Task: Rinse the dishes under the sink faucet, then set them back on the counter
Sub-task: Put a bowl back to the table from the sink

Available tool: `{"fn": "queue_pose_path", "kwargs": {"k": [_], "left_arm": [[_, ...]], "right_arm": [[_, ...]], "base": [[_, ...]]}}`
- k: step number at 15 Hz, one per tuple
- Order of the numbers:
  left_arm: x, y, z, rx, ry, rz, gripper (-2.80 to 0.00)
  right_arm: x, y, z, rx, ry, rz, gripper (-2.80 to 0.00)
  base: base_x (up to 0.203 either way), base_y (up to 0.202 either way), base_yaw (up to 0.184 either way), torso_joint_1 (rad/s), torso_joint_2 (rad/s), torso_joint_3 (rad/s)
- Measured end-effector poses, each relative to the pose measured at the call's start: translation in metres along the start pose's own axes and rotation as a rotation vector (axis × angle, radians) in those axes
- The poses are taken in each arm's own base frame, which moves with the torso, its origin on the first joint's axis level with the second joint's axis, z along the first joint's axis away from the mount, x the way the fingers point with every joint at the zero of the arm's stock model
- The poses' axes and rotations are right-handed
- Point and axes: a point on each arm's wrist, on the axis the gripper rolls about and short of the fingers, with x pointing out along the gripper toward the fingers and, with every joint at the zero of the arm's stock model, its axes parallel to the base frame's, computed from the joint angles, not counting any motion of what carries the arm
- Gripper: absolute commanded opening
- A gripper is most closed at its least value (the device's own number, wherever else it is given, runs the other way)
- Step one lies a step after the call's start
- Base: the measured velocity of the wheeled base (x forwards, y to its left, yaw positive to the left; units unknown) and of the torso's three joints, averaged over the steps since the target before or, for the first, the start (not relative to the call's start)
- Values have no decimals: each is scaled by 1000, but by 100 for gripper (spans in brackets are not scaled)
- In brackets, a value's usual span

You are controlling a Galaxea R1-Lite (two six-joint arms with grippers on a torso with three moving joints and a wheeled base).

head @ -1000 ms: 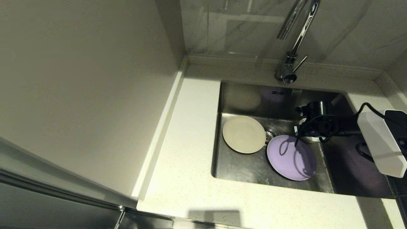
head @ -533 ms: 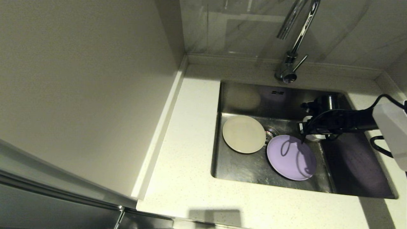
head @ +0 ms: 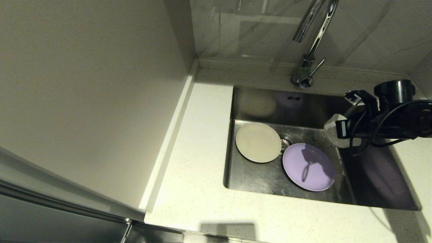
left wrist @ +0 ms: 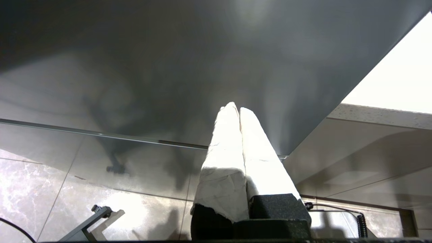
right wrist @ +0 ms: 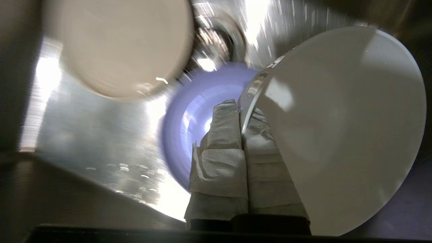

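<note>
My right gripper (head: pixel 341 130) (right wrist: pixel 240 109) is shut on the rim of the small white bowl (head: pixel 332 133) (right wrist: pixel 341 125), holding it tilted above the right part of the steel sink (head: pixel 260 179). The cream plate (head: pixel 258 142) (right wrist: pixel 125 44) lies flat on the sink floor at the left. Beside it the lilac plate (head: pixel 308 167) (right wrist: pixel 192 114) lies right of the drain strainer (head: pixel 286 141). The chrome faucet (head: pixel 312 40) rises behind the sink. My left gripper (left wrist: pixel 236 108) is shut and empty, parked low, out of the head view.
The pale speckled counter (head: pixel 199 162) surrounds the sink, with a broad strip on the left and a narrow one at the front. A tall panel (head: pixel 91 94) walls off the left side. The left wrist view shows a dark cabinet face (left wrist: pixel 168 67) and floor tiles (left wrist: pixel 50 189).
My right gripper has lifted the white bowl off the sink floor and carried it up and to the right. The two plates have not moved.
</note>
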Motion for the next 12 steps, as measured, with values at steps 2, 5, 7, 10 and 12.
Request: {"fn": "queue_pose_path", "kwargs": {"k": [2, 5, 7, 10, 12], "left_arm": [[0, 0, 0, 0, 0, 0, -280], [0, 0, 0, 0, 0, 0, -280], [0, 0, 0, 0, 0, 0, -280], [0, 0, 0, 0, 0, 0, -280], [0, 0, 0, 0, 0, 0, -280]], "right_arm": [[-33, 1, 20, -62, -181, 38, -280], [-68, -20, 41, -232, -362, 36, -280], [-72, -39, 50, -326, -396, -25, -280], [-64, -75, 64, -427, -427, -133, -280], [-53, -100, 68, -463, -427, -188, -280]], "base": [[0, 0, 0, 0, 0, 0], [0, 0, 0, 0, 0, 0], [0, 0, 0, 0, 0, 0], [0, 0, 0, 0, 0, 0], [0, 0, 0, 0, 0, 0]]}}
